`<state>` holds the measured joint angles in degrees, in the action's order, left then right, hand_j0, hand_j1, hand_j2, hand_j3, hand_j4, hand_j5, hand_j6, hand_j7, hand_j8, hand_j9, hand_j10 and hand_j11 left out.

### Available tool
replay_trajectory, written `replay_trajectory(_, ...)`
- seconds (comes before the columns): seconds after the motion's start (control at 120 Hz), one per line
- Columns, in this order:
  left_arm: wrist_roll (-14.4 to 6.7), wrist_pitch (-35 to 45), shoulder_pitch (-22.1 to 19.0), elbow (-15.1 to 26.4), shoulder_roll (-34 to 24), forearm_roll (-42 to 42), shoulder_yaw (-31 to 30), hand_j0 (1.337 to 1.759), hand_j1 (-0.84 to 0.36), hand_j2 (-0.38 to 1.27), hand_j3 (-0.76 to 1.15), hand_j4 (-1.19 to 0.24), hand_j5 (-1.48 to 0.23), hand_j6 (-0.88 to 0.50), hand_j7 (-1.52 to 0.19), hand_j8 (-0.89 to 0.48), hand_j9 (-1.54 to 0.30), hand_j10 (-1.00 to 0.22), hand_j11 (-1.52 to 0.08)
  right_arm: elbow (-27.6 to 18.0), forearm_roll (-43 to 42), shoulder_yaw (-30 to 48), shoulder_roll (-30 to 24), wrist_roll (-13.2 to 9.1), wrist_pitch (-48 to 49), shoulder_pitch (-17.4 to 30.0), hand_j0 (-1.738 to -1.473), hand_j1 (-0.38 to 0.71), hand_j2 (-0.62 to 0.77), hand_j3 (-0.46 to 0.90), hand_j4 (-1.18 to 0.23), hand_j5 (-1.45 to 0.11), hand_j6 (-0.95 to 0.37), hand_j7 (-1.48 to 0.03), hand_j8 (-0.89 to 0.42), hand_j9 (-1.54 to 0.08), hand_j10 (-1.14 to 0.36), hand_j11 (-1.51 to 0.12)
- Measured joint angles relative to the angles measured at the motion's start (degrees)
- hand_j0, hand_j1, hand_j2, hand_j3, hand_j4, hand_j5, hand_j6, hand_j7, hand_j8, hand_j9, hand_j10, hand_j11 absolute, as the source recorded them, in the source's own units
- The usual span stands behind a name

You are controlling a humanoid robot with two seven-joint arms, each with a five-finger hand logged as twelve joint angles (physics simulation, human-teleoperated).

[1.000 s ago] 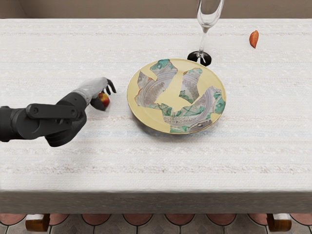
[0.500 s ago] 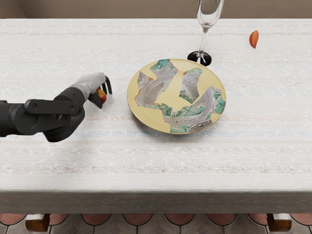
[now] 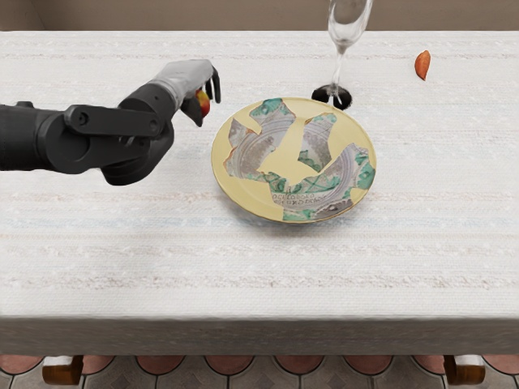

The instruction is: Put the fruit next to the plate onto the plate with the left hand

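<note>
The white cloth-covered desk (image 3: 259,267) carries, near its middle, the round yellow plate with green and grey patterning (image 3: 285,168). Just off the plate's far-left rim, the left hand (image 3: 188,81) hangs above the desk. Its fingers are curled down around the small red-and-yellow fruit (image 3: 203,102), which looks lifted clear of the cloth and is not yet over the plate. The carry is best aimed right and slightly nearer, toward the plate's centre, not its edge. The hand should lower close to the surface before the fingers loosen, since a round fruit would likely roll. The tall clear stemmed glass (image 3: 345,24) stands just behind the far rim, so the path should stay low and short of it. A small orange-red piece (image 3: 422,65) lies well apart at the far right.
</note>
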<state>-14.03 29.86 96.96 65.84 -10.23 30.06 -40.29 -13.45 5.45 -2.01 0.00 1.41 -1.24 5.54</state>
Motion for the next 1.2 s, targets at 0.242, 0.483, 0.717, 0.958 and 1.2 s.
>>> replay_trajectory(0.242,-0.05,0.16,2.18,-2.47,9.08,-5.1,-3.43,1.654,-0.31,0.43,0.0,-0.74,-1.05,-0.53,-1.03,-0.4,-1.03,-0.51,-1.02,0.0,0.0,-0.01,0.0,0.0,0.0,0.0,-1.658,-0.31,-0.01,0.0,-0.03,-0.04,-0.03,-0.04,-0.03,-0.04,-0.03,-0.04)
replay_trajectory(0.483,-0.66,0.18,2.1,-3.9,10.23,-6.32,-3.9,1.654,-0.29,0.42,0.0,-0.75,-1.07,-0.56,-1.05,-0.41,-1.05,-0.54,-1.03,0.0,-0.01,0.0,0.0,0.0,0.01,0.0,-1.658,-0.31,-0.01,0.0,-0.03,-0.04,-0.03,-0.04,-0.03,-0.04,-0.03,-0.04)
replay_trajectory(0.717,-0.7,0.01,0.29,-3.61,10.22,-8.36,-3.57,1.655,-0.3,0.46,0.0,-0.75,-1.08,-0.56,-1.07,-0.42,-1.03,-0.55,-1.03,0.0,0.0,0.01,0.0,0.0,0.01,0.0,-1.658,-0.31,-0.01,0.0,-0.03,-0.04,-0.03,-0.04,-0.03,-0.04,-0.03,-0.04)
replay_trajectory(0.958,-0.48,-0.26,-0.32,-3.29,10.23,-8.78,-3.11,1.655,-0.32,0.57,0.0,-0.75,-1.07,-0.6,-1.06,-0.46,-1.03,-0.59,-1.02,0.0,0.0,0.0,0.0,0.0,0.01,0.0,-1.658,-0.31,-0.01,0.0,-0.03,-0.04,-0.03,-0.04,-0.03,-0.04,-0.03,-0.04)
replay_trajectory(1.2,0.02,-0.23,-0.72,-3.59,10.23,-8.64,-2.96,1.657,-0.19,0.36,0.0,-0.55,-0.75,-0.49,-0.75,-0.4,-0.74,-0.47,-0.73,0.0,0.0,-0.01,0.0,0.0,0.01,0.0,-1.658,-0.31,-0.01,0.0,-0.03,-0.04,-0.03,-0.04,-0.03,-0.04,-0.03,-0.04)
